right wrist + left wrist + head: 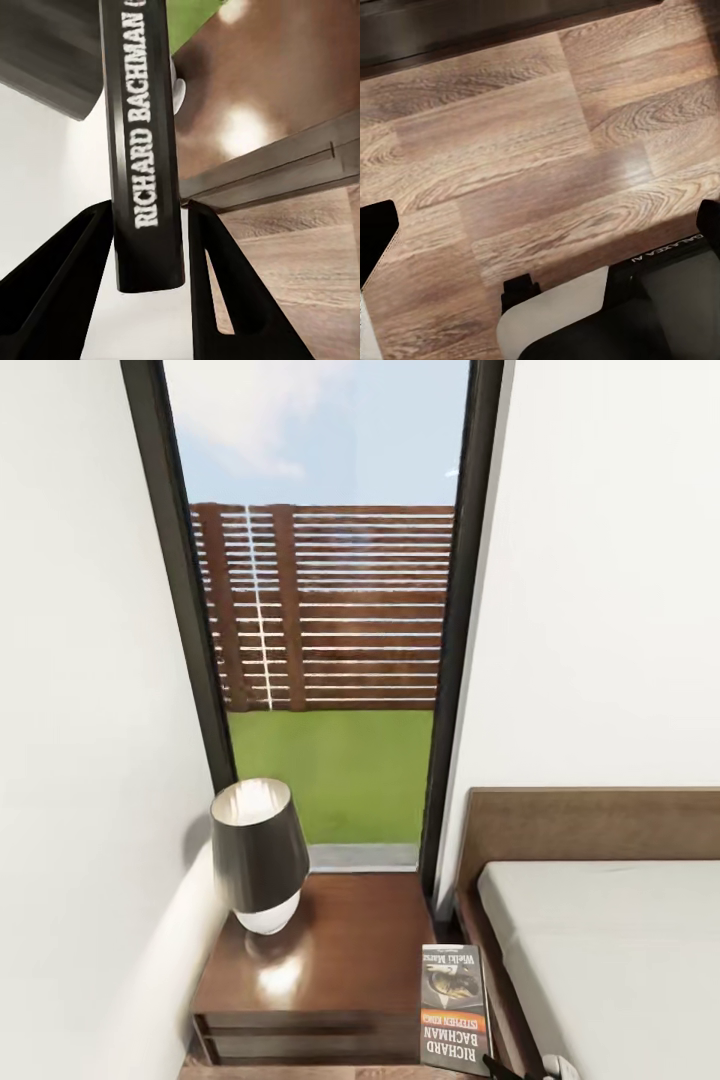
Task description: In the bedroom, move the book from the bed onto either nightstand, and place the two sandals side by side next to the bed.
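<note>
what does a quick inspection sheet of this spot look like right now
surface: nightstand top glossy, bare beside the lamp
job's things: book upright at the nightstand's right front corner, spine between the right gripper's fingers; bed to the right; sandals nothing seen
clutter: dark-shaded lamp on the nightstand
grippers: right open around the book; left open over wooden floor
cables: nothing seen
surroundings: tall window, fence, grass, white walls

At lower centre of the head view the nightstand (330, 960) stands left of the bed (600, 950), a lamp (258, 855) on its left half, the book (455, 1008) at its right edge, a window (325, 610) behind.
</note>
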Robot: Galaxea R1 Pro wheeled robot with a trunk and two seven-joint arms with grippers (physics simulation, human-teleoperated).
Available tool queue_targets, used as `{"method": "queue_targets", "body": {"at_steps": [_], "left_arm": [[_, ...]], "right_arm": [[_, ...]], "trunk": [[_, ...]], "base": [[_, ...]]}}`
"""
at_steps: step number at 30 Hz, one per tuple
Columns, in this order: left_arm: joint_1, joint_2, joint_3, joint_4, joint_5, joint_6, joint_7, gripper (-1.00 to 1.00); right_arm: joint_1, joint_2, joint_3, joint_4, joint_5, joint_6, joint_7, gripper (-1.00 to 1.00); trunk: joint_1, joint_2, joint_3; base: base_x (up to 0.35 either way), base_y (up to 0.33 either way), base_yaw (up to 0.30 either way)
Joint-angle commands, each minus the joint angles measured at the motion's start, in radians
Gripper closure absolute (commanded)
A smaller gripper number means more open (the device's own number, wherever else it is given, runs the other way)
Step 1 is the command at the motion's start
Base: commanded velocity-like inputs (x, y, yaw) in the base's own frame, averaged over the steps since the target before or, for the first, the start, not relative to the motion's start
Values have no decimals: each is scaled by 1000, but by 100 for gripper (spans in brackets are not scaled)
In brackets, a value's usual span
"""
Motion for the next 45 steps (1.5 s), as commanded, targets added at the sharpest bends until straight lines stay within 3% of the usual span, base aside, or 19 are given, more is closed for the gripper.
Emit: {"method": "queue_targets", "body": {"at_steps": [1, 34, 45], "left_arm": [[-1, 0, -5, 1, -5, -6, 0, -100], [-1, 0, -5, 1, -5, -6, 0, -100], [-1, 1, -5, -1, -5, -10, -7, -100]], "right_arm": [[-1, 0, 5, 0, -10, -2, 2, 100], [-1, 0, 5, -1, -10, -1, 3, 100], [-1, -5, 5, -2, -11, -1, 2, 100]], "trunk": [[1, -1, -1], [1, -1, -1], [1, -1, -1]], "base": [[258, 0, 0], [225, 0, 0], [30, 0, 0]]}}
